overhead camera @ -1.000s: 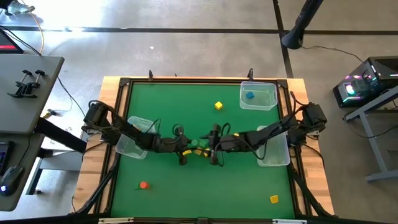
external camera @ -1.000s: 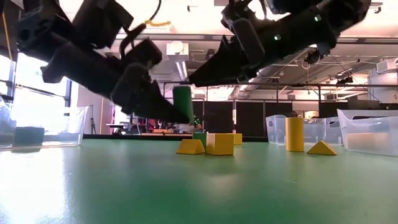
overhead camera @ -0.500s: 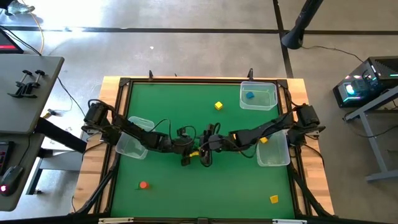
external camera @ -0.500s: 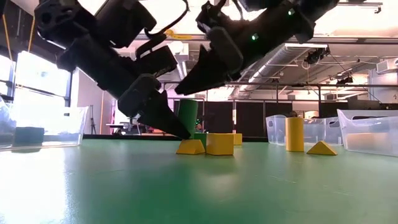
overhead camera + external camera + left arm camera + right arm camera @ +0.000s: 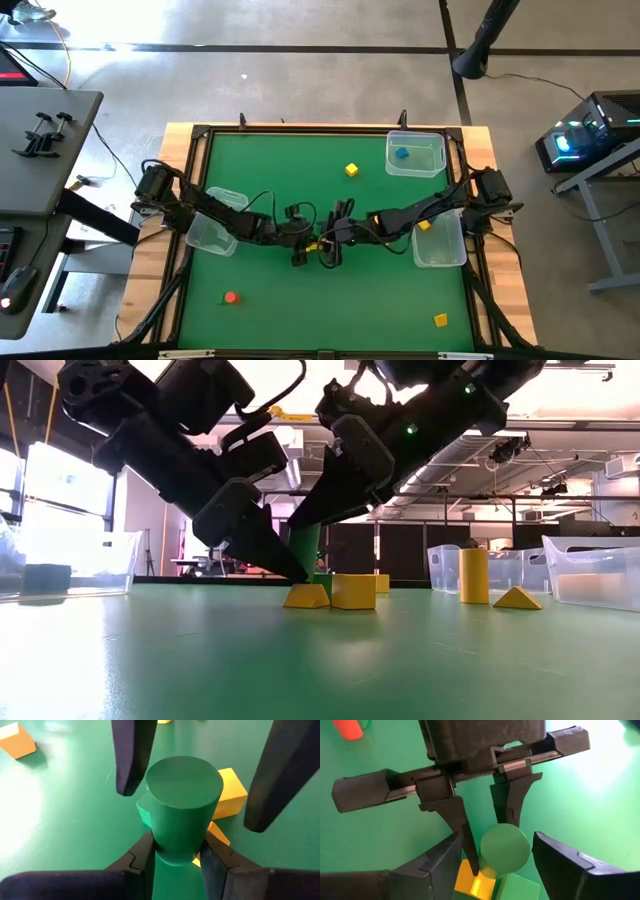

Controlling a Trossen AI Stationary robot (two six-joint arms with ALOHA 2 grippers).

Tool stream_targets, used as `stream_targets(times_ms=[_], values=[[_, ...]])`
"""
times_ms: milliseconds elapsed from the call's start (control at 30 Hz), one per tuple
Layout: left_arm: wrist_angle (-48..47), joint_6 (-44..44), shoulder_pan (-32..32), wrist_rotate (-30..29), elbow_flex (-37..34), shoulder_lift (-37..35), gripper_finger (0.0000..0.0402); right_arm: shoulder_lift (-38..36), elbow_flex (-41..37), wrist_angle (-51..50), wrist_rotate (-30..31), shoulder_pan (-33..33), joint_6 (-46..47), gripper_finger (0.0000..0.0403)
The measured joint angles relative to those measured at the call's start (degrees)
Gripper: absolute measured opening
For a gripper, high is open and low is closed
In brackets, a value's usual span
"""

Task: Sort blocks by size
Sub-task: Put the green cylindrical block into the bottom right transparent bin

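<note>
Both arms are dark, near-black, built of chunky jointed segments with thin black cables looping along them. The left gripper (image 5: 297, 252) and right gripper (image 5: 330, 254) end in long tapering fingers (image 5: 131, 757) with stepped, blocky bases. A small green light glows on one arm in the low view.

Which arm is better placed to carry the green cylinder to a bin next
Right, most likely. The left end effector is already shut on the green cylinder block, holding it over the yellow blocks. The right end effector is closing, its fingers straddling the cylinder's top to take it over.
</note>
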Motion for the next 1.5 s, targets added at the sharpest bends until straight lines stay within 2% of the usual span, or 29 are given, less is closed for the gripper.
stream_targets(times_ms=[633, 833, 1067, 1200, 1400, 1500], values=[[-0.10, 0.01, -0.04, -0.67, -0.07, 0.09, 0.0092, 0.17, 0.00, -2.35, -1.10, -0.30, 1.40, 0.0136], [-0.42, -0.13, -0.04, -0.80, -0.11, 0.09, 0.0110, 1.31, 0.04, -0.46, -0.20, -0.18, 0.85, 0.0127], [0.61, -0.48, 0.00, -0.30, 0.08, -0.04, 0.0145, -1.63, -0.11, -4.88, 8.11, 2.85, -0.53, 0.0127], [-0.89, -0.63, -0.20, 0.72, -0.15, 0.11, 0.0156, -7.06, -0.12, -12.21, 16.93, 6.27, 0.84, 0.0126], [-0.67, -0.61, -0.13, 0.61, -0.22, 0.00, 0.0158, -17.55, -0.11, -30.57, 30.20, 15.12, 13.06, 0.0126], [-0.55, -0.61, -0.13, 0.59, -0.20, 0.00, 0.0158, -22.81, -0.07, -42.31, 32.11, 20.22, 23.86, 0.0126]])
